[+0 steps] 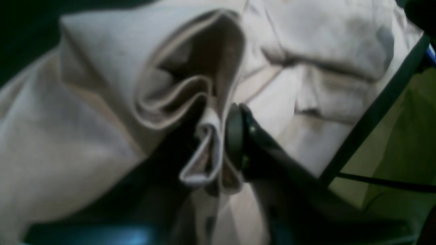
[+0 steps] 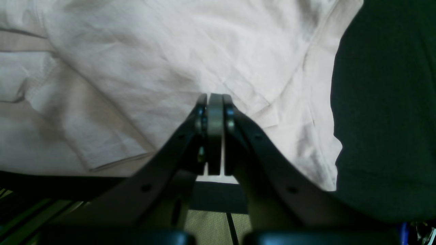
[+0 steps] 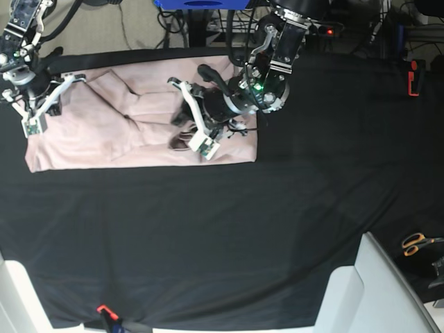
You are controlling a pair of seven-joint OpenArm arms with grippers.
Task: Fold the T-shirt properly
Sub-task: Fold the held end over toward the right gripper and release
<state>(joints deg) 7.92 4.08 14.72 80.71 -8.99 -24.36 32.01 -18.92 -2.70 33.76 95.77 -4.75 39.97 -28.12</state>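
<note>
The T-shirt [image 3: 104,135] lies spread on the worktop [image 3: 277,229] at its far left; the left gripper [image 3: 182,132] over its right half, the right gripper [image 3: 48,104] at its left edge

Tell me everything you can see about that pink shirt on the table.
The T-shirt is plain pale pink, thin soft fabric with no print, creased and partly folded. It lies at the far side of the black table cloth. A bunched fold with a hemmed edge sits between the fingers of the left gripper, above the middle of the shirt. The right gripper, shut, is at the shirt's other end; whether it pinches fabric is unclear.
</note>
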